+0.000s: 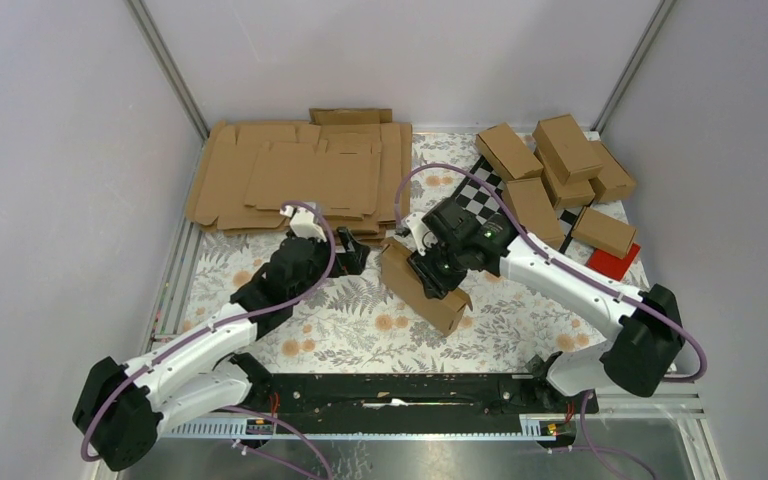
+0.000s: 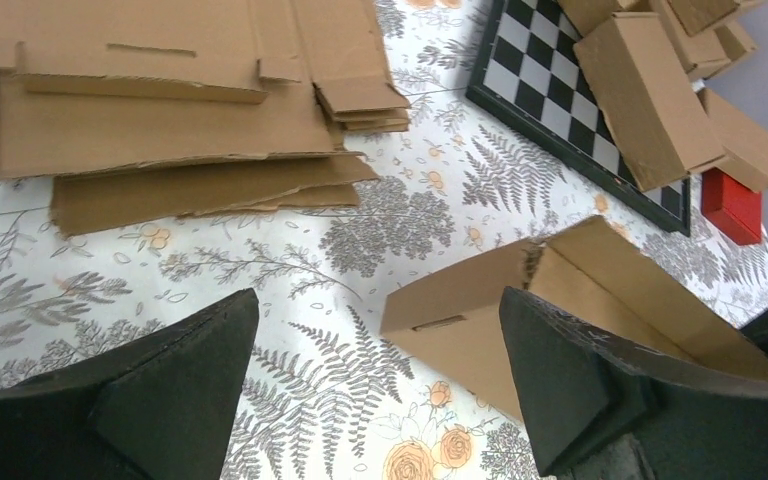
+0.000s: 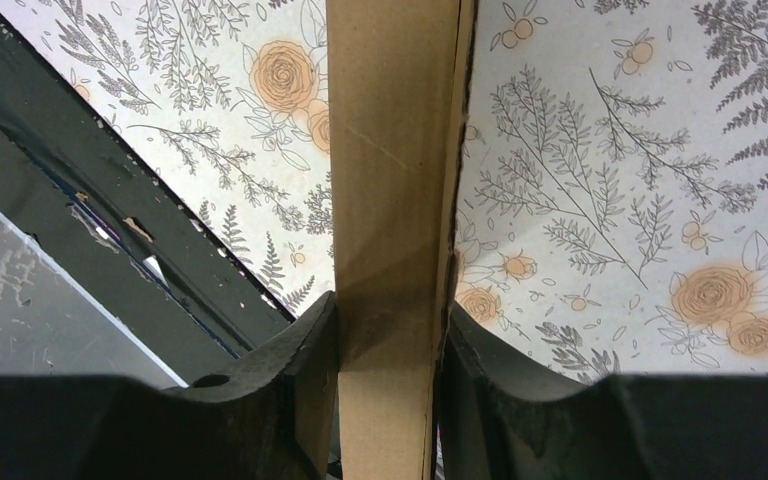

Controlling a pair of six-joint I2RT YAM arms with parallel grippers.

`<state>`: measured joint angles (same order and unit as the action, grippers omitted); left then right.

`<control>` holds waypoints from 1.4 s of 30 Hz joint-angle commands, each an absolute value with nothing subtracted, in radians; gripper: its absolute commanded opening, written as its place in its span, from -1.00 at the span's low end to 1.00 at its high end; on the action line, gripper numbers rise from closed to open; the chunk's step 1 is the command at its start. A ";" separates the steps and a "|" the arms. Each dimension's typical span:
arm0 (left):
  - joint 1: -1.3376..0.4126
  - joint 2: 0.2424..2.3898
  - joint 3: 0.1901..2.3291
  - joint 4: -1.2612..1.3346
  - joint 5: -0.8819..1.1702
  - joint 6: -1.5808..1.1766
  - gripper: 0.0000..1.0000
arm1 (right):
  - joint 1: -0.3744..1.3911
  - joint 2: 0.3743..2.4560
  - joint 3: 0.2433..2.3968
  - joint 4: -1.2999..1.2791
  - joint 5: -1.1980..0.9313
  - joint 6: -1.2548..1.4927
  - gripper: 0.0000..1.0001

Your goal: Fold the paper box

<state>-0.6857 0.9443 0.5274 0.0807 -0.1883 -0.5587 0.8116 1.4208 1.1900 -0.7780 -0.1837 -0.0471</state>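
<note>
Right gripper (image 3: pixel 386 345) is clamped on the paper box (image 1: pixel 428 292). There's 1 black finger (image 3: pixel 295 360) on each side of a narrow brown panel, both pressed flat against the cardboard. In the right wrist view that panel runs straight up from between the jaws, with the floral table cover (image 1: pixel 345 325) showing on both sides of it.

From above, the box is a small brick-shaped carton lying diagonally around the middle of the table, with its near end angled toward the arm bases. The right gripper has it around the far half.

Left gripper (image 2: pixel 375 325) is spread wide with nothing between its 2 fingers. It sits just left of the box's far end and isn't touching it. Its own camera shows the box's end face with a slot cut in it. The top edge there looks a bit lifted, but I can't tell if that end is fully tucked.

Behind the left gripper, at the back left of the table, is the thick pile of flat blanks (image 1: pixel 300 175). At the back right there's a checkerboard (image 1: pixel 487 185) with a bunch of finished cartons (image 1: pixel 565 150) on and around it. A red block (image 1: pixel 615 262) sits just beside them near the right edge.
</note>
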 commanded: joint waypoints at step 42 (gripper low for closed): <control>-0.666 1.006 0.558 0.506 0.220 -0.421 0.72 | 0.819 1.278 1.117 -0.798 -0.274 -0.009 -0.22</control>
<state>-0.6727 0.9722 0.4961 0.4229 0.1329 -0.4507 0.8116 1.2881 1.0866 -0.7803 -0.2493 -0.0002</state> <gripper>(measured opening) 0.877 0.421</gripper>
